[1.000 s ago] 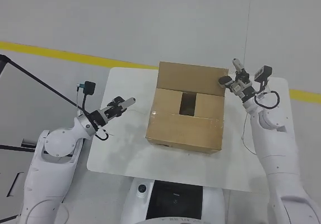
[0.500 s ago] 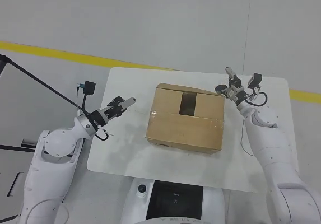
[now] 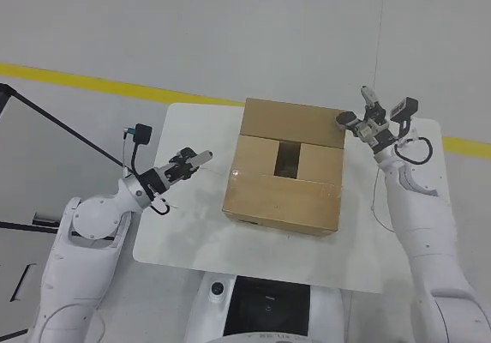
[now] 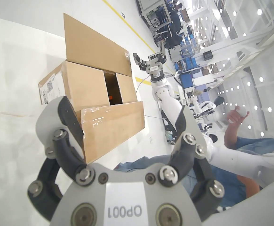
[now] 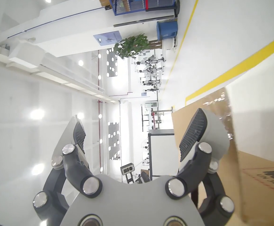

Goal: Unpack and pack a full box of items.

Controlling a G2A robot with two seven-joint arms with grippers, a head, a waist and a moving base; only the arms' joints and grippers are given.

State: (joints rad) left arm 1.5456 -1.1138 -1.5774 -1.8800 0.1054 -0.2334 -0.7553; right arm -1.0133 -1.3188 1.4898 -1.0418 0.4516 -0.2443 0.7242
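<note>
Cardboard box [image 3: 284, 184] is sitting centrally on the table [image 3: 185, 240], far flap [image 3: 292, 122] raised; we are holding the right gripper [image 3: 356, 110] spread beside the flap's corner, left gripper [image 3: 192, 159] spread near the left edge, planning a slow outward push.

One white rounded-corner table [image 3: 185, 231] carries one brown cardboard box [image 3: 281, 206], set midway between the side edges and closer to the far edge than the near one. Four flaps can be counted on the box: one long flap [image 3: 292, 122] standing up along its far side, two short flaps [image 3: 258, 156] lying flat, and one long near flap [image 3: 284, 187]. One dark gap [image 3: 288, 159] lies between the short flaps. Two grippers are present, the left gripper [image 4: 125, 108] and the right gripper [image 5: 139, 118], each with two fingers held apart.
</note>
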